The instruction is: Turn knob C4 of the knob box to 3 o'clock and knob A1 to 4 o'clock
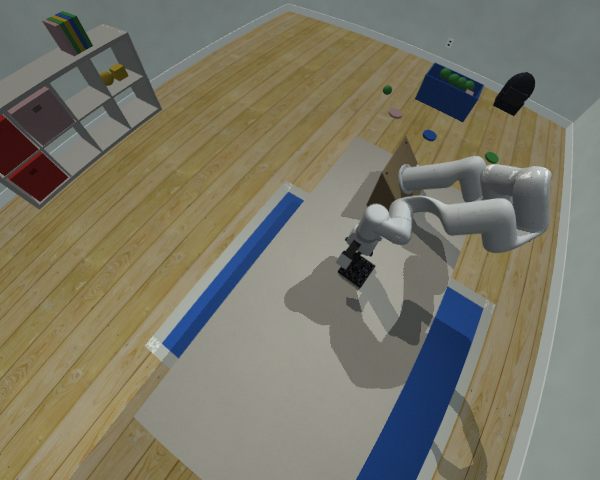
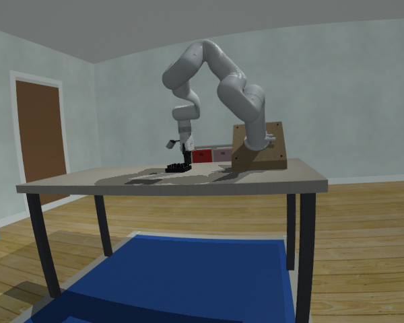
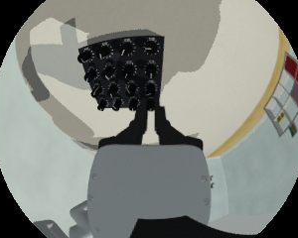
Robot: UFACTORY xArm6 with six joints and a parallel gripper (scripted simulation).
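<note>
The black knob box [image 1: 361,272] [image 2: 175,169] [image 3: 121,71] stands on the grey table [image 1: 248,372] [image 2: 195,188], with several black knobs in rows on top. My gripper [image 1: 349,261] [image 2: 186,163] [image 3: 150,105] points straight down at the box's edge nearest the arm. In the wrist view its two dark fingers stand close together around the corner knob [image 3: 151,99] of the nearest row, at the right end. The knob's white line and the printed names are too small to read.
The arm's wooden mount [image 1: 388,180] [image 2: 264,156] stands on the table behind the box. A shelf [image 1: 57,118] stands on the floor far to the left. A blue bin [image 1: 447,95] and small discs lie on the floor beyond the table.
</note>
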